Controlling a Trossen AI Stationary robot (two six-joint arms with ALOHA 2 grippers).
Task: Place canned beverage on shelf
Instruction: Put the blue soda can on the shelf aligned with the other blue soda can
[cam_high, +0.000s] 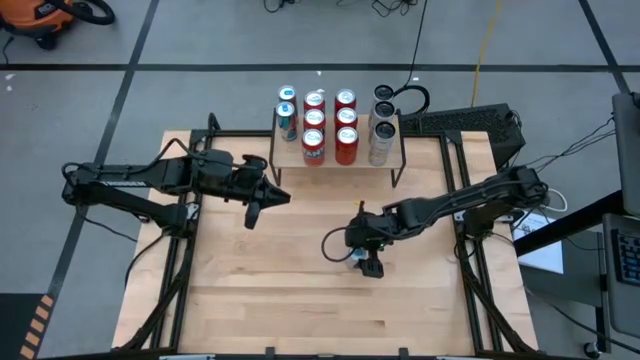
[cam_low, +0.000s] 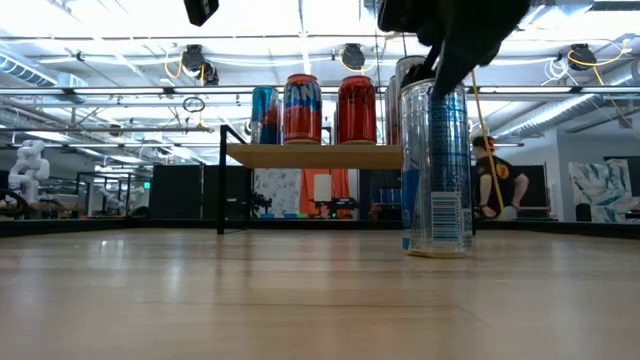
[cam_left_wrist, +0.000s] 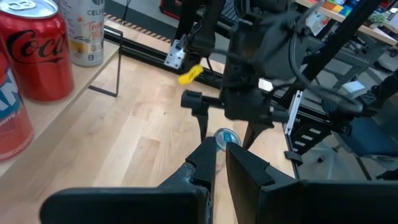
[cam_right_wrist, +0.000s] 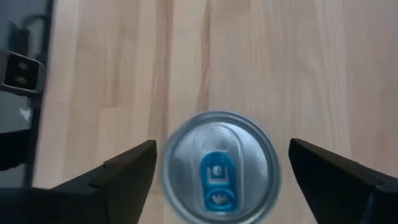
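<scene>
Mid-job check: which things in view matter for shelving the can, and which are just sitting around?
In play:
- tall silver-blue can standing on the table
- right gripper, fingers open on either side of its top
- shelf, free spot at its front left

Just there:
- cans already on the shelf
- left gripper, shut, waiting near the shelf's left end
- orange vacuum on the floor

Shelf (cam_high: 336, 158) crowded with cans (cam_high: 330, 122) — front left spot free, tabletop (cam_high: 300, 290) open before it

Right gripper (cam_left_wrist: 225, 135) hangs over a silver can (cam_left_wrist: 225, 137) on the surface (cam_left_wrist: 124, 137); a Coca-Cola can (cam_left_wrist: 38, 53) stands well apart.
</scene>
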